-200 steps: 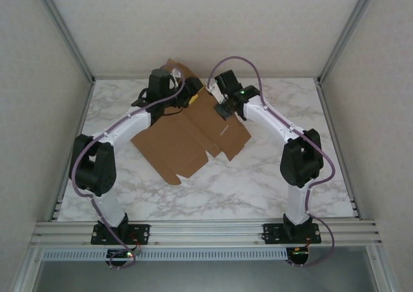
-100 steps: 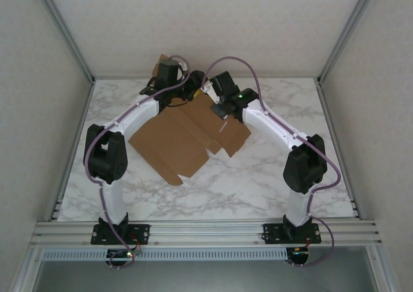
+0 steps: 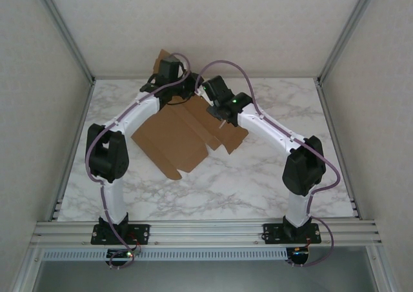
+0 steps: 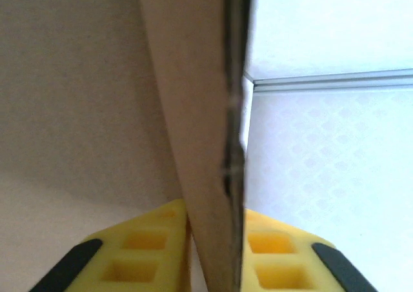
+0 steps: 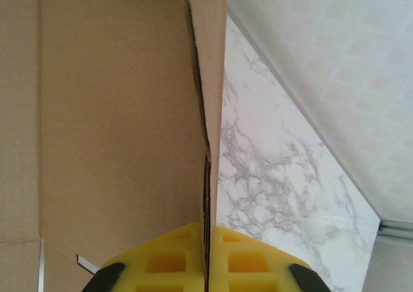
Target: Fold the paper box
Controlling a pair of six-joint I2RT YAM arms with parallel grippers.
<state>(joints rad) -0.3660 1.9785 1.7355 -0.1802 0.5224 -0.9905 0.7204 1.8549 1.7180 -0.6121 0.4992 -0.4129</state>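
Flat brown cardboard paper box [image 3: 184, 140] blank lies mid-counter [image 3: 271, 176], far flap raised. Change: left pincer [image 4: 216, 243], apart a second ago, now clamps that flap (edge between pads). Right pincer [image 5: 208, 243] stays clamped on another edge. Folding can begin.

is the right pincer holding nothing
No, the right pincer is clamped on a flap edge of the brown box.

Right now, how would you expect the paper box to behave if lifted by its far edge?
Probably light: the paper box is one thin sheet. It would likely hinge at its creases, so unsupported near flaps may sag.
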